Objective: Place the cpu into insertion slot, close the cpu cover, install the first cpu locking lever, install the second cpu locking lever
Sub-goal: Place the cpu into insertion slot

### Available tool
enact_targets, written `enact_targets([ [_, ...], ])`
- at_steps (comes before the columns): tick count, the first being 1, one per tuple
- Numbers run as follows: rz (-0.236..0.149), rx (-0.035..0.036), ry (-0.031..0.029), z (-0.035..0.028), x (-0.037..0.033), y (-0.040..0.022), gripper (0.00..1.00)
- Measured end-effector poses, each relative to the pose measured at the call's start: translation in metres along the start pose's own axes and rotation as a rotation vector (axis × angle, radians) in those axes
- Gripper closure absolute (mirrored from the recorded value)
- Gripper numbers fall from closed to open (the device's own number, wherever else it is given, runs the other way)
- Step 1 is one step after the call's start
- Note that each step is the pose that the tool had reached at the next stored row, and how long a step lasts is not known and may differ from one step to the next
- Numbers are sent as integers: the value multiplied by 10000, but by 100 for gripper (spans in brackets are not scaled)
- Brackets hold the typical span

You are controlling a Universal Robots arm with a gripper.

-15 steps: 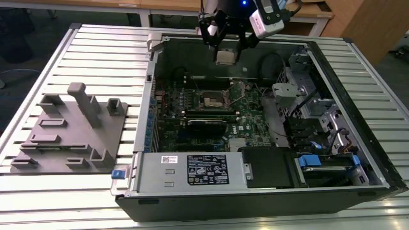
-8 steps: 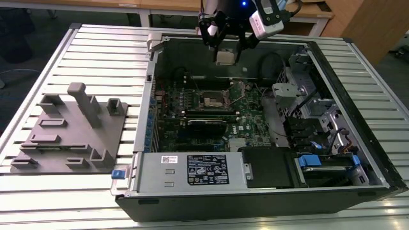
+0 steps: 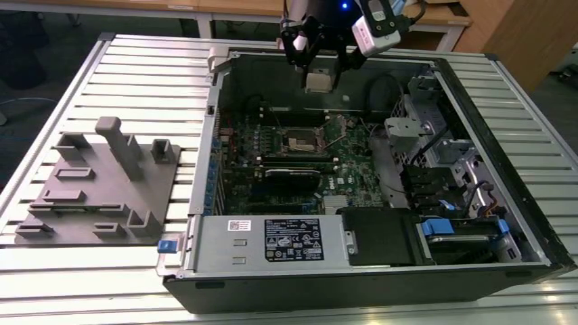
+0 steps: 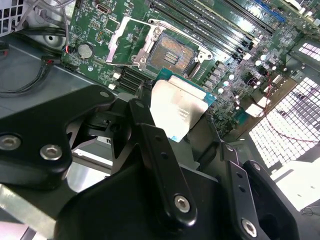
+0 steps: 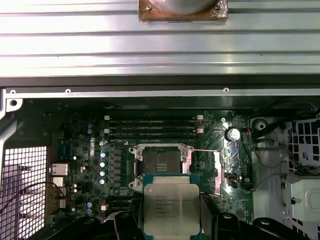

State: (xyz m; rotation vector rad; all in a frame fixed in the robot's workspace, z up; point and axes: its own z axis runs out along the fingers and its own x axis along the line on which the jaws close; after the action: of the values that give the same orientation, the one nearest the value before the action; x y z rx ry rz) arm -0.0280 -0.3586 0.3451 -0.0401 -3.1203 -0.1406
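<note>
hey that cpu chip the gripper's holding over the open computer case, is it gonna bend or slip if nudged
The cpu looks like a flat metal-topped plate, so probably stiff, not floppy. The gripper pinches it by its thin edges, so it could slip if bumped. Small and thin, it is likely light and unlikely to roll.

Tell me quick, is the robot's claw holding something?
Gripper: jaws shut on the chip, holding it in the air above the open computer case; the socket is empty.

Workshop with slatted aluminium bench (image 3: pixel 145 68)
</note>
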Motion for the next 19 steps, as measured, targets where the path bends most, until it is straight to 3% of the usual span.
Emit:
enact_targets([
  [19,0,4,1,41,32,-5,46],
])
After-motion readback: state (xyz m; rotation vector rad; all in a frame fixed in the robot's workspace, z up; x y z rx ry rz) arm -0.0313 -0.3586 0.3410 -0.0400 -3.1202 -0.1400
